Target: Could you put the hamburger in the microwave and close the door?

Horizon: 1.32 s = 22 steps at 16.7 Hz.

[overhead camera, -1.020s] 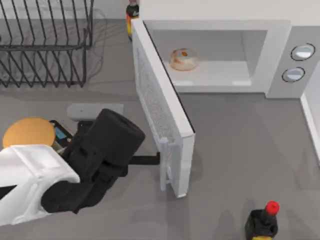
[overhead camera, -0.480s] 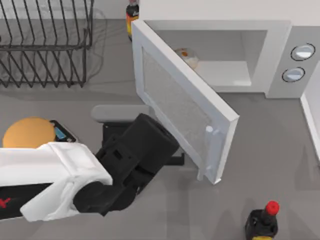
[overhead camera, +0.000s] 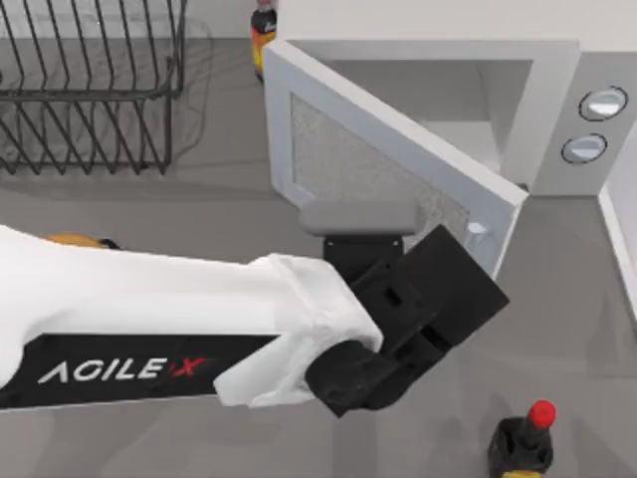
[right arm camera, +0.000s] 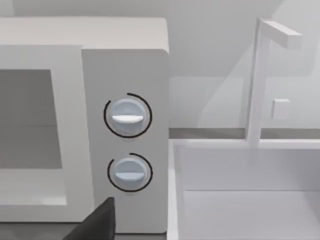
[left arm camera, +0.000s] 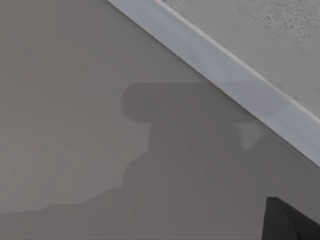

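While the door (overhead camera: 378, 169) is being pushed by the left hand (overhead camera: 453, 284), it has been swung much nearer to the microwave (overhead camera: 428, 50) than it was a second ago. Back then it stood wide open. Half a second ago it was about halfway round. Now a wide gap is still left at the side where the two round knobs (overhead camera: 602, 103) are.

The left arm has been reached far across the surface (overhead camera: 567, 299), and its black hand is seen just beside the door's outer face, near the pale handle (overhead camera: 478, 234). Whether the hand is wide or narrow cannot be told, because it is hidden under the wrist. In the left wrist view the door's white bottom edge (left arm camera: 225, 75) is seen very close.

The hamburger was seen lying inside the microwave a second ago. It is now hidden behind the door, so it is judged to be inside.

That means the first part of the job looks done, and the closing is only partly done. One more push is likely needed before the door is shut flat.

The right arm is kept idle, with its camera pointed at the knob panel (right arm camera: 127, 145).
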{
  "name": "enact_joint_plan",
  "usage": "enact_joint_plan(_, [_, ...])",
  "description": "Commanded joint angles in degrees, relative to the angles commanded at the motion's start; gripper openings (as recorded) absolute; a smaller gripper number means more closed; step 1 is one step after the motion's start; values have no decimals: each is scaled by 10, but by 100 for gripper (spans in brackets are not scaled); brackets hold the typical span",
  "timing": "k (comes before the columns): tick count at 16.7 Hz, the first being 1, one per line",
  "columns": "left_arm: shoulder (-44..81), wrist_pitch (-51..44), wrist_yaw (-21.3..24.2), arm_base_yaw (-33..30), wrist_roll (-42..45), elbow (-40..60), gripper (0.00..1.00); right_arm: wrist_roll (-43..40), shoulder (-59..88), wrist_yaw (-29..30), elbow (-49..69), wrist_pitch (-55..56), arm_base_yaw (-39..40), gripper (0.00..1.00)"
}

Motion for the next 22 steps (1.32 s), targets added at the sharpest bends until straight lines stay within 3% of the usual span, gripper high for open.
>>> enact_joint_plan(9, [47, -30, -11, -23, -26, 53, 0, 0, 0, 0, 0, 0, 0, 100])
enact_joint_plan(17, [194, -140, -32, -73, -83, 287, 0, 0, 0, 0, 0, 0, 0, 100])
enact_joint_plan(22, [216, -158, -35, -79, -91, 315, 0, 0, 0, 0, 0, 0, 0, 100])
